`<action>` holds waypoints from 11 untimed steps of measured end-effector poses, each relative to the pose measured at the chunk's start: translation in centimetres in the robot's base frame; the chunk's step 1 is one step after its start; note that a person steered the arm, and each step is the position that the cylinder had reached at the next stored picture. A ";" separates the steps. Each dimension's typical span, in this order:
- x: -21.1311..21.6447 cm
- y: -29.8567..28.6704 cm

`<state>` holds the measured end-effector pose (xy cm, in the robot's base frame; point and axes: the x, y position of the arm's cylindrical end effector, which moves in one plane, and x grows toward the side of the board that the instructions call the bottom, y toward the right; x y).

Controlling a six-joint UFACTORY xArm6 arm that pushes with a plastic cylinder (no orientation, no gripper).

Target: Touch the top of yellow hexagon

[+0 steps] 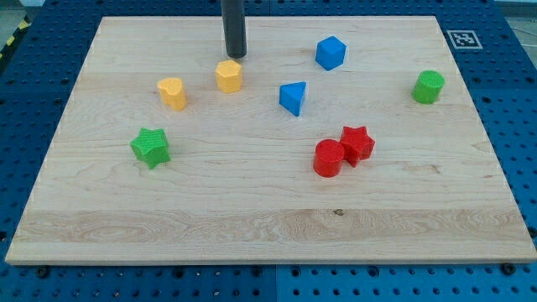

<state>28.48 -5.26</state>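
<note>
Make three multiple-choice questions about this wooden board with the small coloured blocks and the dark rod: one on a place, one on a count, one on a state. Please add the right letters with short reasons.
1. Where is my tip relative to the yellow hexagon block?
A. Just toward the view's top of it
B. Far at the view's bottom
C. Beside the green cylinder block

2. How many blue blocks lie on the light wooden board?
A. One
B. Two
C. Three

3. How do the red cylinder block and the red star block stand?
A. Stacked
B. Far apart
C. Side by side, appearing to touch

Answers: 1 A, the rod's end sits right above the hexagon in the view. 2 B, a blue cube and a blue triangular block. 3 C, no gap shows between them.
</note>
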 end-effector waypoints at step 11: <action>3.9 -4.7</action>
